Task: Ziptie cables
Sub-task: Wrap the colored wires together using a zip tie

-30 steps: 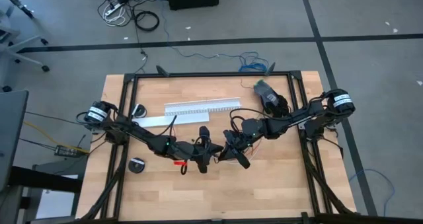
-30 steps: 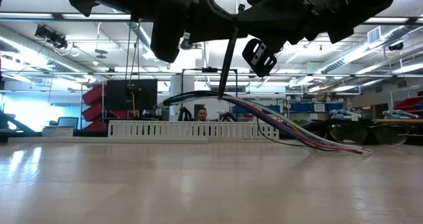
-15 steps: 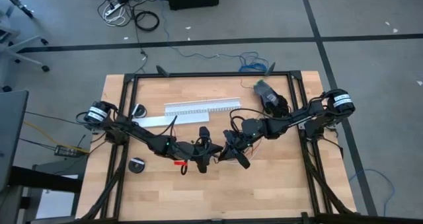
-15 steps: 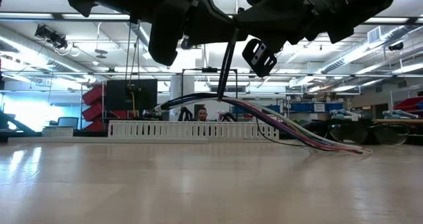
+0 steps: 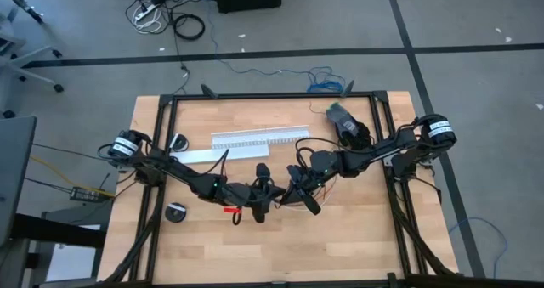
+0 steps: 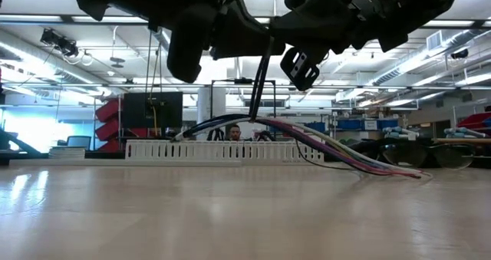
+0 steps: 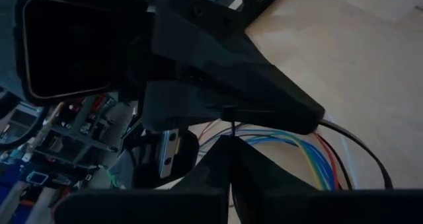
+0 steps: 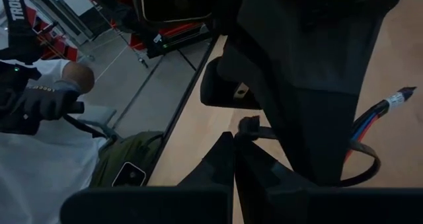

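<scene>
Both my grippers meet mid-table, raised off the wood. Left gripper (image 5: 262, 205) and right gripper (image 5: 293, 189) both have fingers pressed together; the ziptie (image 6: 261, 80) hangs straight down between them to the cables (image 6: 330, 149), which arch up beside the white slotted channel (image 5: 259, 138). Can't tell which gripper pinches it.

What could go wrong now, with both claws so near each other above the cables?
1. The left claw and the right claw almost touch; they may collide.
2. The ziptie hangs thin between them and may slip out.
3. The cables are lifted only at one point; some wires may escape the bundle.
</scene>
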